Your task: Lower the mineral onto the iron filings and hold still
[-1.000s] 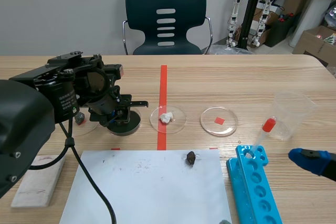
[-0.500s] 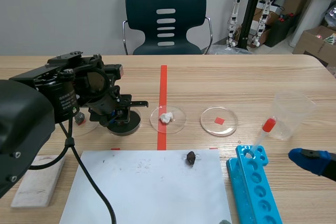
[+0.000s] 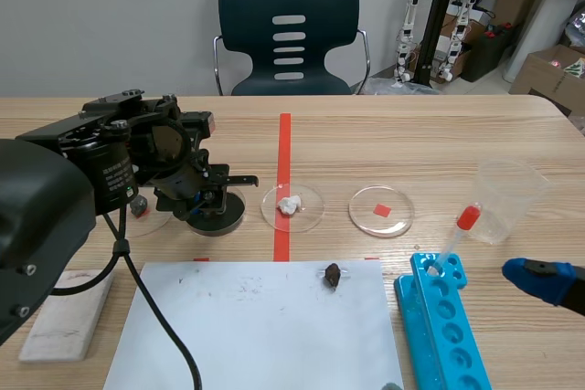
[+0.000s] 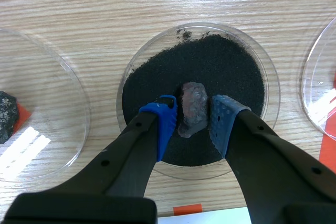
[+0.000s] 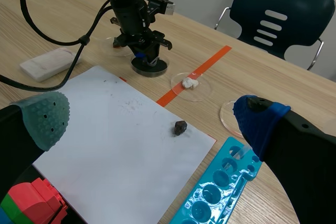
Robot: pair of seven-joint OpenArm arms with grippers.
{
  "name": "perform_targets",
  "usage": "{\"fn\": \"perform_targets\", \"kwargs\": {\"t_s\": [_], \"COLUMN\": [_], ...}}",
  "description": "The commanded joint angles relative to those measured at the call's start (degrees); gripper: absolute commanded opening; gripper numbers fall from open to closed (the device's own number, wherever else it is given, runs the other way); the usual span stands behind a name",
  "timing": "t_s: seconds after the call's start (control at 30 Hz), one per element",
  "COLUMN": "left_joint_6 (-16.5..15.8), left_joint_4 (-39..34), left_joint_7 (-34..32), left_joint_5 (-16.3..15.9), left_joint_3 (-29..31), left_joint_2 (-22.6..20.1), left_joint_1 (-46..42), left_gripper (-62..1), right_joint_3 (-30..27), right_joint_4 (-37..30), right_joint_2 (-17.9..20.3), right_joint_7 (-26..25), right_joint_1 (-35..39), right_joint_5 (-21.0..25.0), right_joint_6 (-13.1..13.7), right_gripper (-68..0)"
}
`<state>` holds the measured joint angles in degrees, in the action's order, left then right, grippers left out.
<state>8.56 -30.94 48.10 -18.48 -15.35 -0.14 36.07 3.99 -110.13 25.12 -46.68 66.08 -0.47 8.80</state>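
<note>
Now left hand pinches lumpy mineral on powdery black iron filings.

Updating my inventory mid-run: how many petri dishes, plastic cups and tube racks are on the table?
Petri dishes: 4 (filings dish, grey-stone dish, white-lump dish, dish over red square)
Plastic cup: 1
Blue tube rack: 1
Total: 6

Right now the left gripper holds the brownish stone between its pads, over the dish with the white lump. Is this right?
Not quite. The left gripper does hold the stone between its pads, but over the dish of black powder, not the one with the white lump. The left wrist view shows it.
</note>
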Motion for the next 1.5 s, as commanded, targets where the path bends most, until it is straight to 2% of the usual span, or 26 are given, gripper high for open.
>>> {"fn": "perform_targets", "kwargs": {"t_s": [0.0,0.2,0.3,0.47,0.63,0.77,0.9,1.03,1.13,1.33,1.47], "left_joint_6": [-0.11,-0.33,-0.52,-0.55,-0.57,-1.11,-5.03,-8.61,-10.95,-11.63,-12.85], "left_joint_4": [-0.24,-1.81,-5.73,-18.29,-35.87,-51.56,-64.83,-74.18,-79.08,-84.0,-85.02], "left_joint_7": [-0.33,-0.22,0.31,1.92,0.79,-5.7,-15.98,-27.41,-35.6,-48.26,-54.97], "left_joint_5": [0.07,0.04,0.04,0.0,-0.55,-0.85,-0.81,-0.63,2.62,14.19,20.46], "left_joint_3": [0.26,0.26,0.26,0.26,0.26,0.26,0.26,0.28,0.28,0.7,0.7], "left_joint_2": [0.26,0.13,-0.42,-2.78,-6.93,-11.72,-17.0,-22.01,-24.52,-25.14,-25.14], "left_joint_1": [1.09,0.68,-0.98,-6.47,-15.76,-26.56,-38.73,-51.01,-59.78,-73.83,-79.56], "left_gripper": [-47.9,-47.9,-47.9,-47.9,-47.9,-47.9,-47.9,-47.9,-47.9,-47.9,-47.9], "right_joint_3": [-0.15,-0.15,-0.15,-0.15,-0.15,-0.15,-0.15,-0.15,-0.15,-0.15,-0.15], "right_joint_4": [-0.66,-0.66,-0.66,-0.66,-0.66,-0.66,-0.66,-0.66,-0.66,-0.66,-0.66], "right_joint_2": [0.26,0.26,0.26,0.26,0.26,0.26,0.26,0.26,0.26,0.26,0.26], "right_joint_7": [-1.05,-1.05,-1.05,-1.05,-1.05,-1.03,-1.03,-1.03,-1.03,-1.03,-1.03], "right_joint_1": [-0.22,-0.22,-0.22,-0.22,-0.22,-0.22,-0.22,-0.22,-0.22,-0.22,-0.22], "right_joint_5": [0.66,0.66,0.66,0.66,0.66,0.66,0.66,0.66,0.66,0.66,0.66], "right_joint_6": [-0.02,-0.02,-0.02,-0.02,-0.02,-0.02,-0.02,-0.02,-0.02,-0.02,-0.02], "right_gripper": [0.4,0.4,0.4,0.4,0.4,0.4,0.4,0.4,0.4,0.4,0.4]}}
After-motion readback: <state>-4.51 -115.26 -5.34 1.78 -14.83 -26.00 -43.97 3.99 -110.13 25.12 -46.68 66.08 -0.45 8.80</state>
